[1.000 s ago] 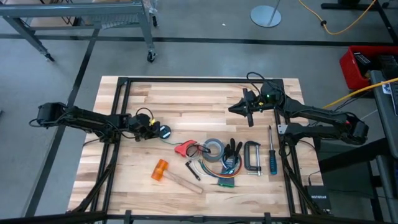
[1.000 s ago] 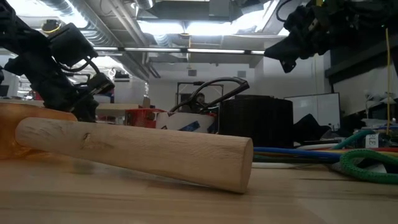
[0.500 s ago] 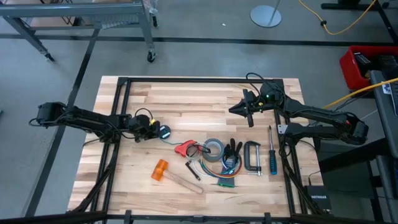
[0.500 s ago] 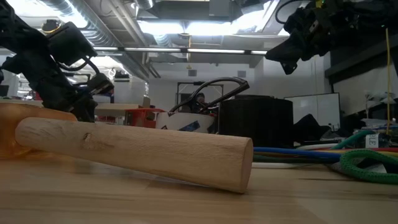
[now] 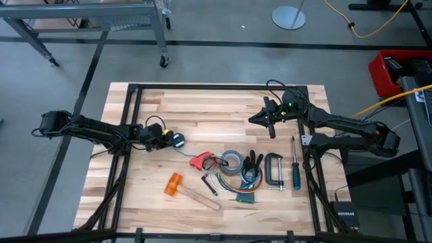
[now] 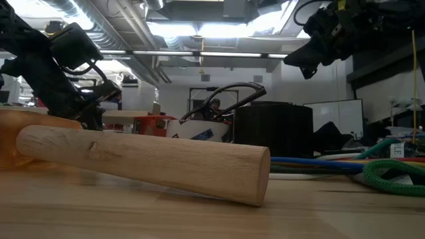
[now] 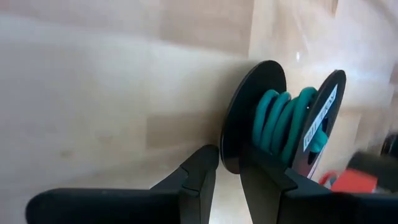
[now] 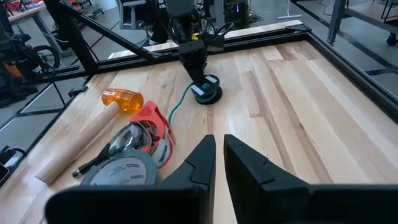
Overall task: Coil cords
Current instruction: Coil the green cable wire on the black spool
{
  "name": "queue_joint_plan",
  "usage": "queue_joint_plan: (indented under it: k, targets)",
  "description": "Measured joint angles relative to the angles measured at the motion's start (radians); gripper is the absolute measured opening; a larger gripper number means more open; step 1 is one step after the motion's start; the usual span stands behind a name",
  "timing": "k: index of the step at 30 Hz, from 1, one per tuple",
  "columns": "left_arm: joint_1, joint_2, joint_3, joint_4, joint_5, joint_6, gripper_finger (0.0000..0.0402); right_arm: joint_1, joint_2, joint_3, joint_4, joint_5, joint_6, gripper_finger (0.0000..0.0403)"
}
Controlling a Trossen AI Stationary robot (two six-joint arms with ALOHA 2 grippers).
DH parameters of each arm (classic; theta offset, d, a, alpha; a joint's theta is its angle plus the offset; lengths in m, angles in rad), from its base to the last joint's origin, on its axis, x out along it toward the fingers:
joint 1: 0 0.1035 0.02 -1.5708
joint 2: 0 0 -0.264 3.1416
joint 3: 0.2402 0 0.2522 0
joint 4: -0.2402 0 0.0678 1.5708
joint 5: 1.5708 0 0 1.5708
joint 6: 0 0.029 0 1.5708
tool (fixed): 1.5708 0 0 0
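The bench (image 5: 202, 108) is pale wooden planks inside a dark frame. On it lie a small black spool of teal cord (image 5: 178, 142), a red-framed tool (image 5: 200, 160), a roll of grey tape (image 5: 233, 162), an orange-headed mallet (image 5: 183, 189), a C-clamp (image 5: 273, 170), a blue-handled screwdriver (image 5: 295, 169), and a bundle of coloured wires (image 5: 244, 194).

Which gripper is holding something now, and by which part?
The left gripper pinches the rim of the spool's black disc. The right gripper holds nothing.

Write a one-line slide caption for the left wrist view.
Left gripper pinching one black flange of a small spool wound with teal-green cord, on the wooden table.
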Motion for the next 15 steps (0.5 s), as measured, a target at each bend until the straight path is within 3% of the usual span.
queue_joint_plan:
  k: [5,15]
  targets:
    - [0.012,0.0,0.0,-0.007,-0.091,-0.096,0.007,0.0,0.0,0.0,0.0,0.0,0.0,0.0037]
    - [0.023,0.0,-0.002,0.009,-0.065,-0.198,0.007,0.0,0.0,0.0,0.0,0.0,0.0,0.0037]
